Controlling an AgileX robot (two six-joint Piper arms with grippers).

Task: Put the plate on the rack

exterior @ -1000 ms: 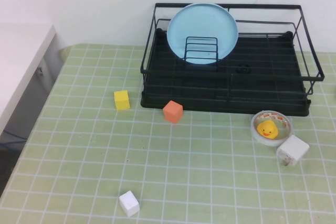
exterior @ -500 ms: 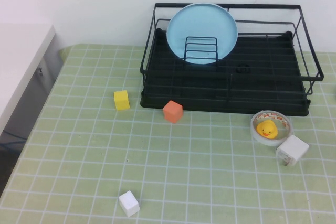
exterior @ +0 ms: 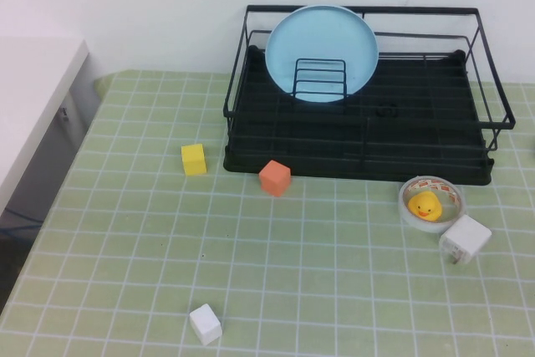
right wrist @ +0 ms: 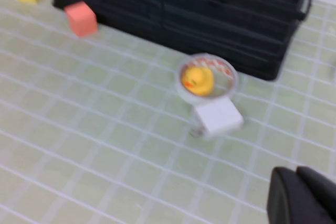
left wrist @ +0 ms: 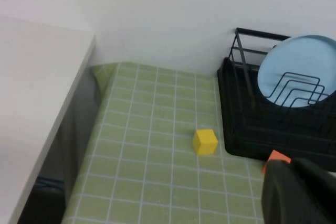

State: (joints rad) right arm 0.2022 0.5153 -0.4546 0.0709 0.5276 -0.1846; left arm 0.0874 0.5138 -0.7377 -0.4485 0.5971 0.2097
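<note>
The light-blue plate (exterior: 322, 35) stands upright in the black wire rack (exterior: 418, 135), leaning on the back rail behind the small wire divider (exterior: 320, 79). The left wrist view shows the plate (left wrist: 294, 59) and the rack (left wrist: 247, 124) too. Neither gripper shows in the high view. My left gripper (left wrist: 294, 182) hovers above the table in front of the rack's left end, fingers together and empty. My right gripper (right wrist: 296, 182) hovers over the table's front right, fingers together and empty, with the rack (right wrist: 226, 30) ahead of it.
A yellow cube (exterior: 194, 159) sits to the left of the rack and an orange cube (exterior: 275, 177) in front of the rack's left part. A white cube (exterior: 205, 323) lies near the front edge. A tape ring (exterior: 456, 198) with a yellow duck (exterior: 426, 205) and a white block (exterior: 466, 240) lie at the right. A white counter (exterior: 33, 89) stands at the left.
</note>
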